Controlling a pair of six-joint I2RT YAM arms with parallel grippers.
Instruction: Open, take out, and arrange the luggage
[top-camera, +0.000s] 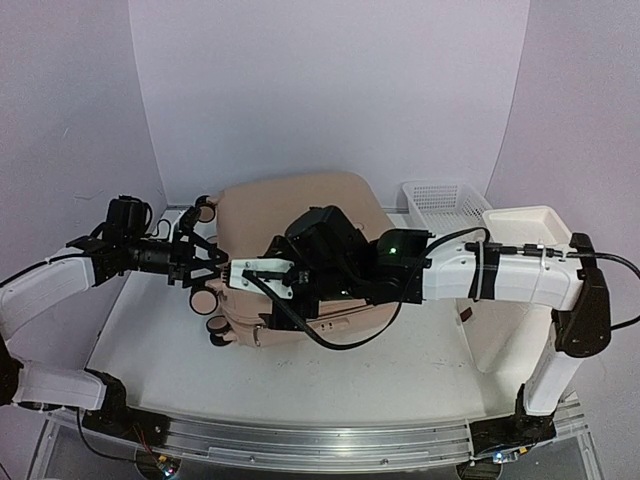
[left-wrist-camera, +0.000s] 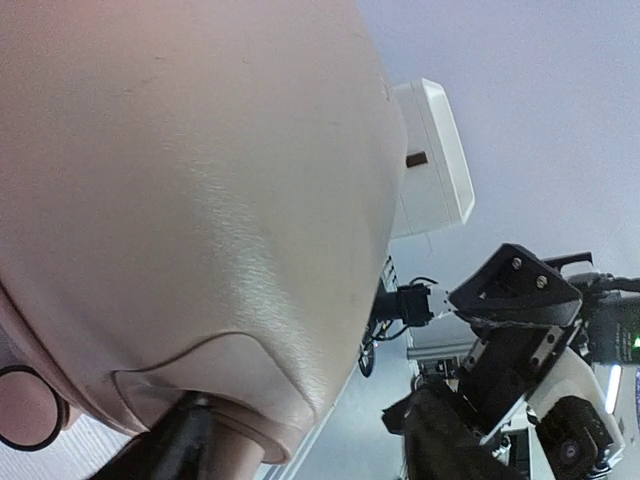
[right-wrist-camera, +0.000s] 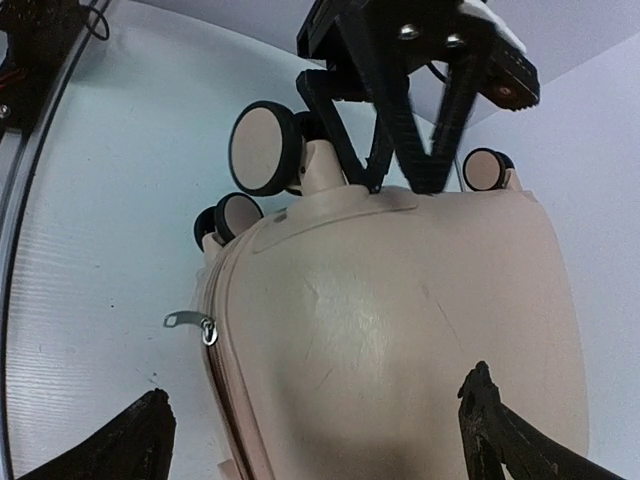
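pale lilac backdrop (top-camera: 330, 90) curves behind a white table (top-camera: 150, 340); white mesh basket (top-camera: 445, 203) at back.

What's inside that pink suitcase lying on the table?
Nothing inside shows. The suitcase lies closed, so only its pink shell, its black wheels and the zipper pull on its seam are visible. Whatever it holds is covered by the shell.

A white mesh basket (top-camera: 445, 200) stands at the far right of the white worktop (top-camera: 400, 370), just beside a white open-topped bin at the right edge, with a pale lavender backdrop (top-camera: 330, 90) behind and a metal rail (top-camera: 320, 442) along the near edge.
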